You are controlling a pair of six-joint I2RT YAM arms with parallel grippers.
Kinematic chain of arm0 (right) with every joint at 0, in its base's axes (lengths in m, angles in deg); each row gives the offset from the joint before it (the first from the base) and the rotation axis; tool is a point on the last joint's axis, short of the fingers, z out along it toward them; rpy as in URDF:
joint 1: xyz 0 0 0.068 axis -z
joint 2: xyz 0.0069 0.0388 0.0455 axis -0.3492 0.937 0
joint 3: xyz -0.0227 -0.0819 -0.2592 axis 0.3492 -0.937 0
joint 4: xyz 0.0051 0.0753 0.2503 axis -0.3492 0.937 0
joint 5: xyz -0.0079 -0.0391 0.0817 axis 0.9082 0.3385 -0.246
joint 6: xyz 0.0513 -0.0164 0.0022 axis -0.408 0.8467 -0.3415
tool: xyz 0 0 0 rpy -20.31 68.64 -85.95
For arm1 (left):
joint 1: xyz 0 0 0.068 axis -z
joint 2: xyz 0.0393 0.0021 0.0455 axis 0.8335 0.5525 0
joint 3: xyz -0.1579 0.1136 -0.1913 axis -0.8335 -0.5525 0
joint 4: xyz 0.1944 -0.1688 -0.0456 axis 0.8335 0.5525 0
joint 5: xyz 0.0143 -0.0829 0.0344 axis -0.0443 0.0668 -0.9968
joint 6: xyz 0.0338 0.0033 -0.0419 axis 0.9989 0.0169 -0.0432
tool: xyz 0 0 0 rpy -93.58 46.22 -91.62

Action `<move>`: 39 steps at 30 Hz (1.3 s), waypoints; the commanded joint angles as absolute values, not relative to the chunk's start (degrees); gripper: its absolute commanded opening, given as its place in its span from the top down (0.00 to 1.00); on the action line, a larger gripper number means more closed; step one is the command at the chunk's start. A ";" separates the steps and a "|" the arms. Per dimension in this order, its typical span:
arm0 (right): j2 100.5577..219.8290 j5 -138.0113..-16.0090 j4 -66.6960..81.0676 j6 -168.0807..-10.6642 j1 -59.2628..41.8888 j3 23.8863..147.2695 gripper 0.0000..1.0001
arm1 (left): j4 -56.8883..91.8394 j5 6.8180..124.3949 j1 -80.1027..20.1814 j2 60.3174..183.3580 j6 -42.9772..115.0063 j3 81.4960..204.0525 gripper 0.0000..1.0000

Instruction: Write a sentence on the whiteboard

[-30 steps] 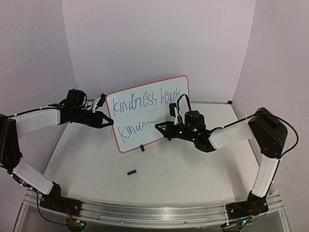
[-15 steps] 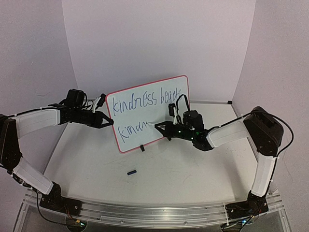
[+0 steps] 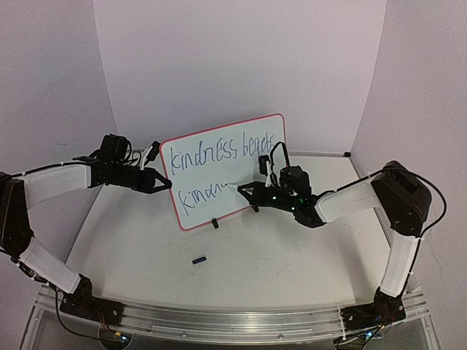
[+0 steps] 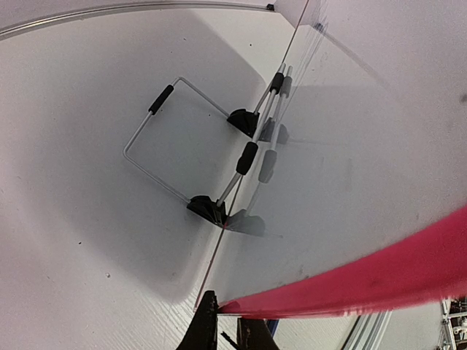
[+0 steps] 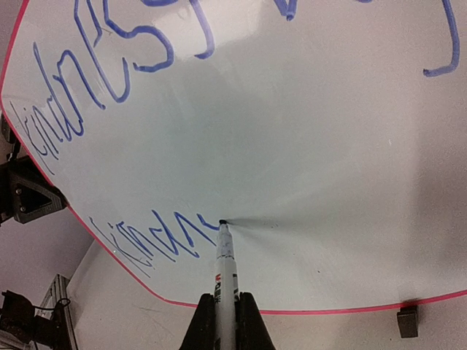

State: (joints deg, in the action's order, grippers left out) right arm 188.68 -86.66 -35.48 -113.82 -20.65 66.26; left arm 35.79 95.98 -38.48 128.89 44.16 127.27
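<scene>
Near the middle of the bench [image 3: 292, 255], propped upright on a wire stand [image 4: 161, 98]: the whiteboard [image 3: 219, 175], red-rimmed, written face toward the arms. Across it in dark blue, the sentence [image 3: 211, 154], unfinished: "kindness begets" along the top line, and below it only the opening letters, roughly "kindn". On the board's left rim, the left gripper [image 3: 163, 182], fingers [image 4: 206, 324] pinched shut on the red edge. In the right gripper [image 3: 244, 191], a marker pen [image 5: 225, 270], fingers clamped tight round its barrel, tip touching the white surface just right of the last letter of the lower line. On the bench in front of the board and well apart from it, a small dark piece [image 3: 198, 259], too small to make out further.
</scene>
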 commanded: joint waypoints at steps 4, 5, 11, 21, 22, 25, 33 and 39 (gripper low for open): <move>185.80 -85.02 -37.24 -112.73 -19.77 67.79 1.00 | 38.30 93.12 -37.82 128.90 47.33 128.85 1.00; 186.20 -85.61 -37.20 -112.63 -19.78 68.22 1.00 | 38.30 93.12 -37.81 128.88 47.33 128.84 1.00; 189.19 -88.60 -37.23 -113.26 -19.76 70.37 1.00 | 38.30 93.12 -37.79 128.88 47.33 128.87 1.00; 191.61 -90.57 -36.92 -114.37 -19.81 70.76 1.00 | 38.30 93.19 -37.78 128.89 47.33 128.81 1.00; 191.54 -90.48 -36.87 -114.46 -19.82 70.35 1.00 | 38.30 93.16 -37.80 128.87 47.33 128.86 1.00; 191.13 -89.91 -36.92 -114.68 -19.78 68.82 1.00 | 38.30 93.20 -37.76 128.87 47.33 128.84 1.00; 190.95 -89.08 -36.87 -114.86 -19.80 66.59 1.00 | 38.30 93.21 -37.80 128.92 47.33 128.85 1.00; 190.23 -88.34 -36.76 -114.71 -19.79 66.05 1.00 | 38.30 93.20 -37.82 128.92 47.33 128.82 1.00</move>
